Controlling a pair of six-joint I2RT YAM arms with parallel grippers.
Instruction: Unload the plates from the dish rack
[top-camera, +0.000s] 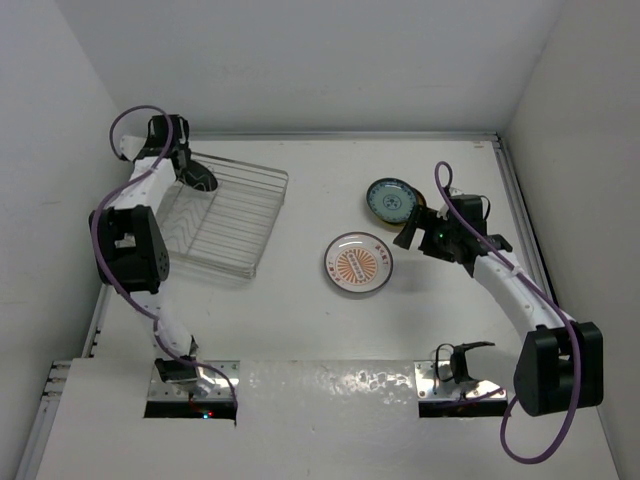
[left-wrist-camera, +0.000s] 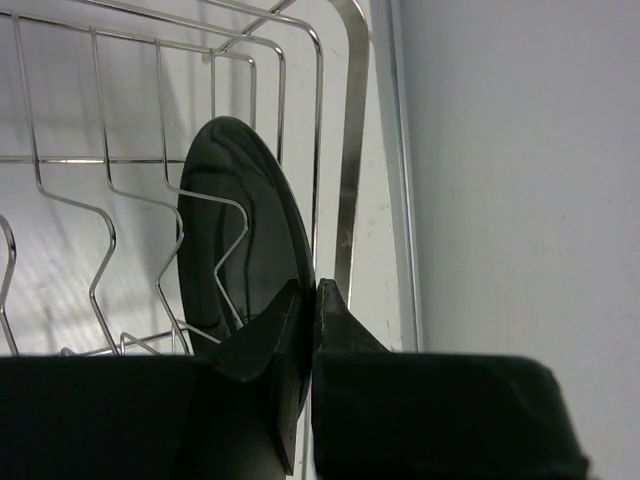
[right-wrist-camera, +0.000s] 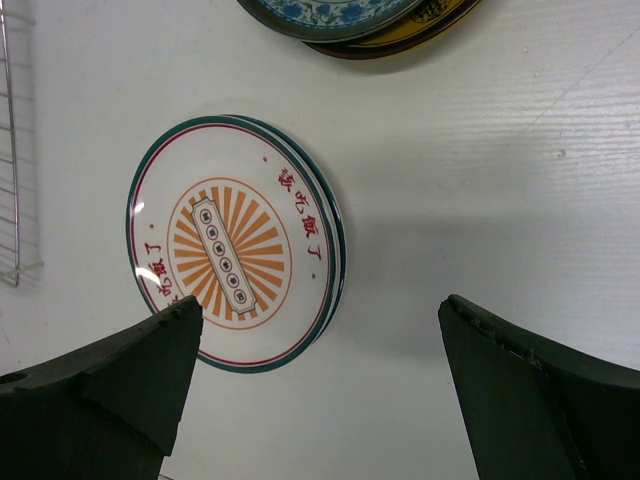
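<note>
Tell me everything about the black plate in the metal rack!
The black plate is round, dark and shiny, with light gleaming on its face. It looks glazed, though I cannot be sure of the material. It stands on edge between the wire tines at the far left corner of the dish rack. The left gripper is shut on its rim, one finger on each face. No other plate shows in the rack.

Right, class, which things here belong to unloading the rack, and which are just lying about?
Belong to the job: dish rack; black plate standing in it, pinched by the left gripper; orange-centred plate and blue-patterned plate, already on the table; open right gripper.
Just there: table; purple cables.
</note>
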